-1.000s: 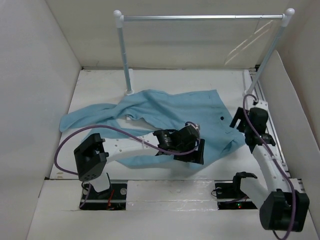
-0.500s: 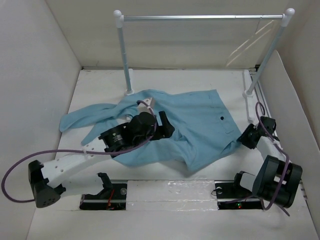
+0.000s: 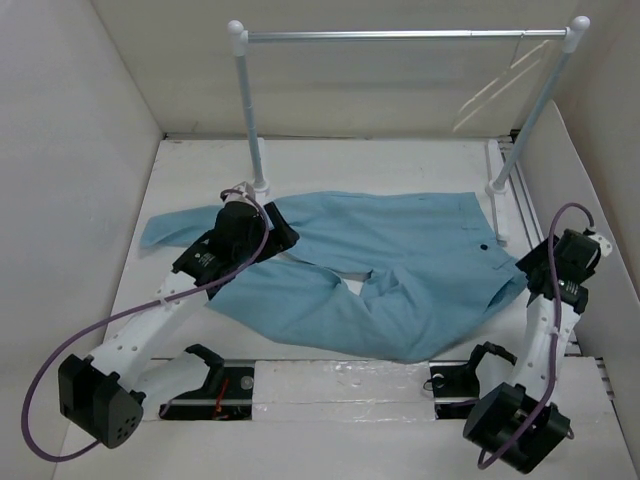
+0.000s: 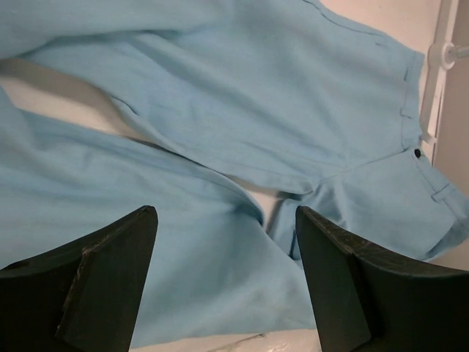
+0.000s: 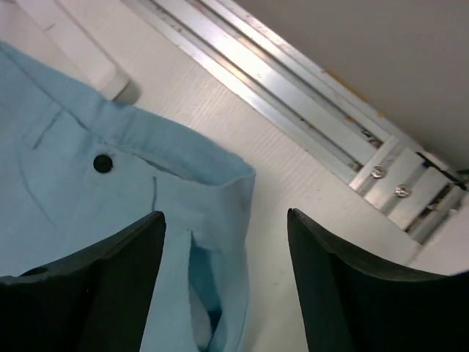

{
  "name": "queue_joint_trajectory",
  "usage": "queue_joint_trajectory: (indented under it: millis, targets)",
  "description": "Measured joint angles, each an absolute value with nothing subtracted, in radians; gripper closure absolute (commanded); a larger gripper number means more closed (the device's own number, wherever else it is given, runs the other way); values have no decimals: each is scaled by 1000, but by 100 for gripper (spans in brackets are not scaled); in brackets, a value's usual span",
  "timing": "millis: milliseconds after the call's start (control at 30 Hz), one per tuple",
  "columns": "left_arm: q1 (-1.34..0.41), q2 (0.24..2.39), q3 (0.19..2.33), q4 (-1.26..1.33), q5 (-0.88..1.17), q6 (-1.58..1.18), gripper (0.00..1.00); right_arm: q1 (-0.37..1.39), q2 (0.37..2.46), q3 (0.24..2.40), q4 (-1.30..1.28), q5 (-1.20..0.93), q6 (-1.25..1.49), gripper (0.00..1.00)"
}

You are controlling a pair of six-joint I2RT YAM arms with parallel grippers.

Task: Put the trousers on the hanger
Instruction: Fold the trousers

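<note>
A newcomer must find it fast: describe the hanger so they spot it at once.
Find the tall rail with white posts at the table's far side. The hanger hangs from its silver bar near the right post. It is a thin cream-white triangle, faint against the pale wall and far slimmer than the bar or posts.

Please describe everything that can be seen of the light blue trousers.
The trousers are light blue, of soft woven-looking cloth, spread nearly flat on the white table. The waistband, with a dark button and belt loops, lies at the right, near the right rail post; its near corner is folded over. Both legs run to the left, parted by a gap. The left claw and right claw stand open over them, holding nothing.
</note>
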State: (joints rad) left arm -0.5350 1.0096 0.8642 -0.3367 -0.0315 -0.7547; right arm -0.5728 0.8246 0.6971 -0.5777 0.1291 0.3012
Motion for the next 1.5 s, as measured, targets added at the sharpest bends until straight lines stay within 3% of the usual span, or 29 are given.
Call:
queue_joint_trajectory:
  millis: [33,100,200,233,267,333,533,600,633,667,733,767,900,1133,1500]
  targets:
    - [-516,1016,863,-337,-20,-746,28,-579,819,711,-593,152,284,19]
    - [-486,1024,860,-336,-5,-733,28,-586,820,735,-624,175,257,16]
    - [-428,1027,854,-327,3,-720,28,-554,820,763,-662,117,208,31]
    - [-403,1029,849,-318,9,-719,29,-529,811,771,-661,77,194,65]
    - [-378,1033,844,-310,15,-720,29,-498,801,776,-654,36,181,82]
    - [-303,1046,825,-284,36,-727,31,-405,785,783,-625,-65,171,100]
    - [63,1114,756,-220,134,-780,31,61,911,832,-556,-173,102,97]
    - [163,1139,743,-207,138,-799,30,212,982,851,-549,-172,72,84]
    - [203,1151,741,-204,138,-807,29,277,1004,855,-546,-162,57,69]
    - [234,1166,741,-201,137,-812,29,339,1024,857,-543,-157,44,61]
    - [290,1196,743,-195,135,-818,28,445,1043,855,-535,-163,21,46]
    - [314,1213,744,-192,135,-820,28,484,1042,853,-526,-168,13,45]
    - [425,1279,764,-194,141,-832,29,571,1021,804,-445,-219,-5,45]
    - [471,1382,890,-233,41,-843,32,602,1044,714,-398,-317,-44,61]
    - [470,1742,1104,-235,-46,-859,46,597,1145,768,-385,-324,-76,61]
